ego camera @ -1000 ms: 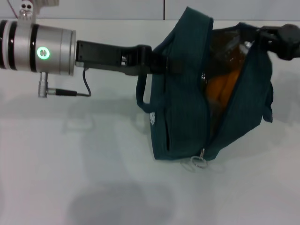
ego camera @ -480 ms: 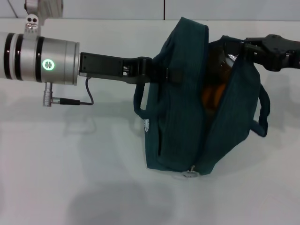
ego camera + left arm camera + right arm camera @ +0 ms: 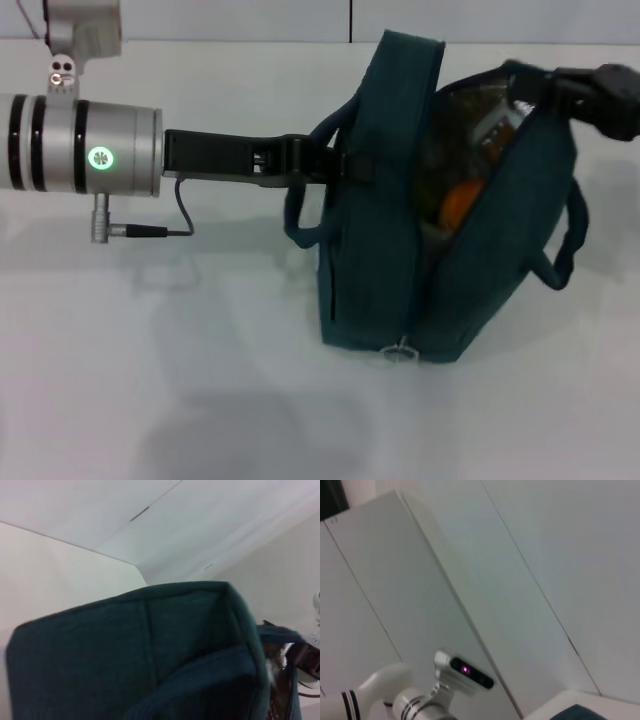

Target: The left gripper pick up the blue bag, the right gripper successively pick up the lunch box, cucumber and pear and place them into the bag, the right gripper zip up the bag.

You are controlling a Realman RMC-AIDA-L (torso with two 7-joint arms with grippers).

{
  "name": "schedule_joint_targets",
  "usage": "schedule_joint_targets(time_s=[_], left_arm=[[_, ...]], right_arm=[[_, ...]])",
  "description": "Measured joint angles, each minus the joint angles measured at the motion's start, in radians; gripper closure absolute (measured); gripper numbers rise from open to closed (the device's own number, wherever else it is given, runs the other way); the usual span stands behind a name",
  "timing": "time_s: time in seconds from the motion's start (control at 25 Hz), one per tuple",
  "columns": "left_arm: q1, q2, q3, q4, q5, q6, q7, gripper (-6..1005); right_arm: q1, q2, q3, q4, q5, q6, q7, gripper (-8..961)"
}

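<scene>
- The left claw [image 3: 345, 165], a black two-finger claw on a long black arm with a silver cylindrical wrist and a glowing green ring, is pinched on the near-left wall of the large dark teal fabric bag [image 3: 375, 250]. This grip appears meant to keep the bag up and its mouth steady for the other arm.
- The bag is held tilted between both claws over the white tabletop [image 3: 200, 380], right of centre in the head view. Its upper left panel is pulled taut towards the left arm.
- The right claw [image 3: 590, 90], black and boxy, sits at the bag's upper right rim at the far end of the opening. I judge it is there to work the zip, and its fingers are pressed together on the rim.
- The zip gap is wide at the top and narrows to a point near the base, where a small pale ring pull [image 3: 400, 350] hangs. The closing step looks unfinished.
- Through the gap show silver lining and a round orange-yellow pear, so at least that item is inside. The lunch box and cucumber cannot be made out with certainty.
- A dark cord handle [image 3: 570, 245] loops loose on the right side, and another droops by the left claw.
- The lower part of the left wrist view is filled with teal fabric.
</scene>
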Motion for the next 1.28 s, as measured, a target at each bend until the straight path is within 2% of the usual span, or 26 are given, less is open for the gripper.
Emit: schedule_joint_targets(time_s=[0.2, 0.44, 0.8, 1.04, 1.16, 1.28], left_arm=[[0.001, -0.002, -0.025, 0.000, -0.004, -0.004, 0.013, 934], [-0.004, -0.007, -0.047, 0.000, 0.002, -0.036, 0.025, 931], [-0.006, -0.008, -0.047, 0.000, 0.011, -0.065, 0.034, 926], [-0.001, -0.008, -0.050, 0.000, 0.014, -0.070, 0.042, 923], [0.001, -0.007, -0.050, 0.000, 0.016, -0.080, 0.049, 921], [0.002, -0.008, -0.051, 0.000, 0.016, -0.084, 0.051, 919]], right_arm=[[-0.017, -0.005, 0.020, -0.024, 0.002, -0.001, 0.014, 927], [-0.011, -0.009, 0.011, -0.003, -0.017, 0.067, 0.016, 926], [-0.009, 0.027, -0.002, -0.014, -0.022, 0.107, -0.010, 922], [-0.037, 0.027, 0.036, -0.047, 0.003, 0.073, -0.047, 919], [-0.084, 0.025, 0.089, -0.062, 0.053, 0.027, -0.111, 802], [-0.128, 0.016, 0.110, -0.064, 0.107, -0.081, -0.197, 684]])
